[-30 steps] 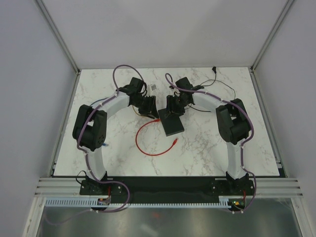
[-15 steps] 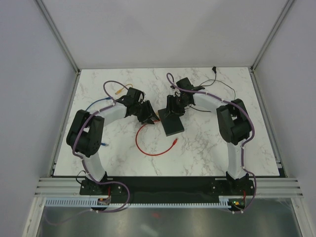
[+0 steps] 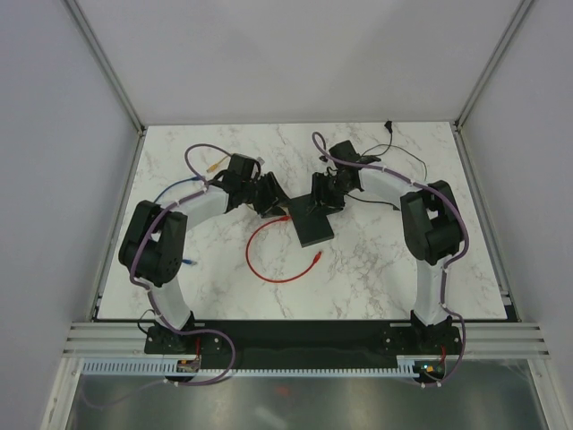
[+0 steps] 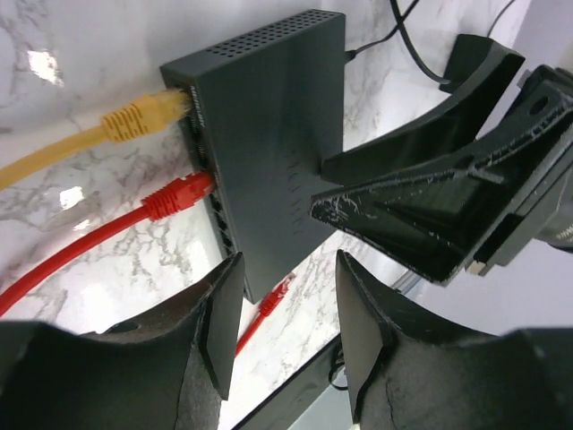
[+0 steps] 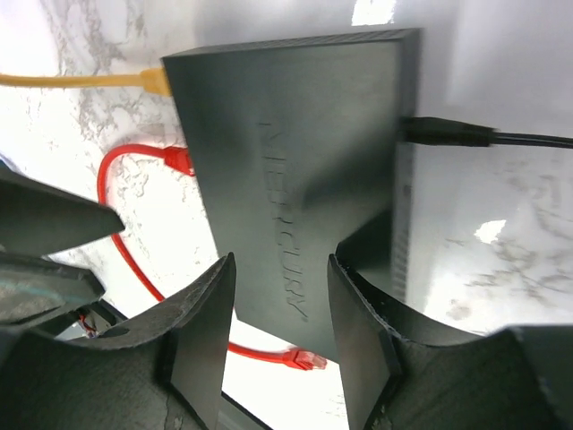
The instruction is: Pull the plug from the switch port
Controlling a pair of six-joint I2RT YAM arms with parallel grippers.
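The black switch [image 3: 310,224] lies flat mid-table. In the left wrist view the switch [image 4: 269,134] has a red plug [image 4: 179,195] and a yellow plug [image 4: 143,115] seated in ports on its left side. The red cable [image 3: 261,260] loops toward the front, and its free end [image 3: 318,257] lies on the table. My left gripper [image 3: 274,202] is open and empty just left of the ports, its fingers [image 4: 219,331] apart above the table. My right gripper [image 3: 324,199] is open and empty over the switch's far end [image 5: 295,179].
A yellow cable [image 3: 213,165] runs to the back left. A black power lead [image 5: 448,134] leaves the switch's far side and trails to the back right [image 3: 394,157]. A blue cable [image 3: 179,188] lies by the left arm. Frame posts stand at the back corners.
The left arm has swung its elbow outward, and its gripper stays by the switch's port side. The right gripper has shifted slightly right. The switch has not moved.
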